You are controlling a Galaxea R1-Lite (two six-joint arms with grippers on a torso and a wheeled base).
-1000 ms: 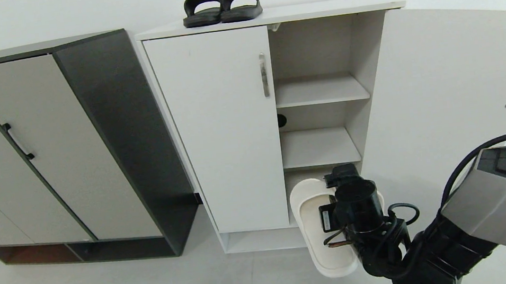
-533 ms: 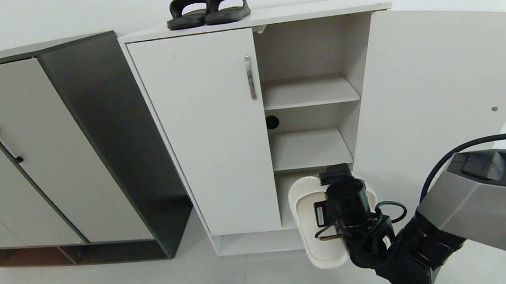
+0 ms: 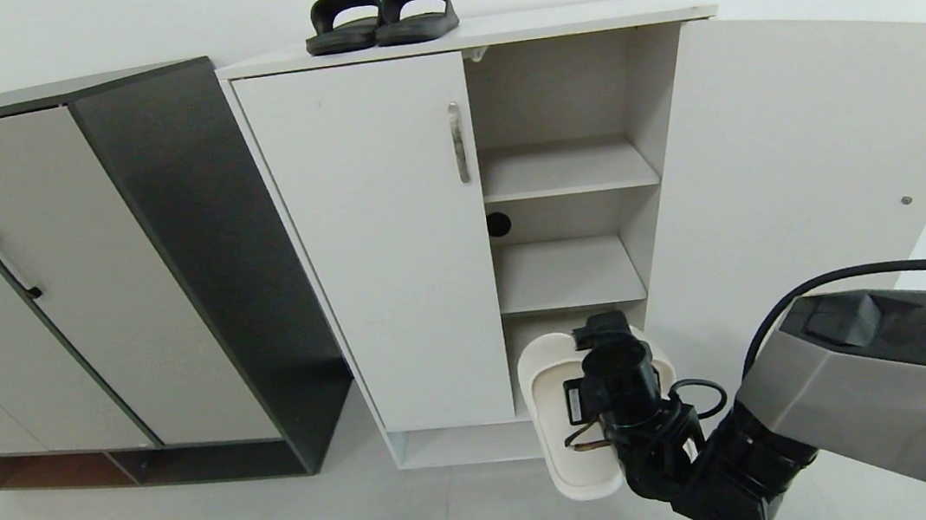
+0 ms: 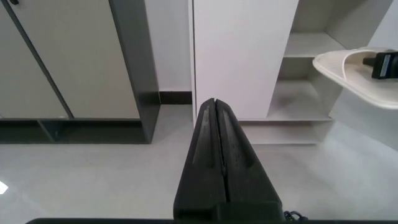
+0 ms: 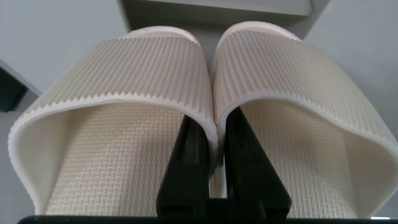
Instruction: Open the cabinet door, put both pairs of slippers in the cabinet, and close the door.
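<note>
Hanging low before the cabinet (image 3: pixel 374 244), the white slippers (image 3: pixel 556 424) are clamped in the right gripper (image 5: pixel 217 155), not yet placed. Door (image 3: pixel 801 169) is opened; black slippers (image 3: pixel 381 15) are left on top; closing remains. Left gripper (image 4: pixel 216 118) is pressed together.

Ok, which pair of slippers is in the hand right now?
The cream pair, pinched by the right hand; the black pair sits atop the white cabinet.

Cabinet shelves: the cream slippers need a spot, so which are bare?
Both the upper shelf and middle shelf, between closed door and side wall, are bare. The bottom bay mouth is crowded by the cream slippers.
</note>
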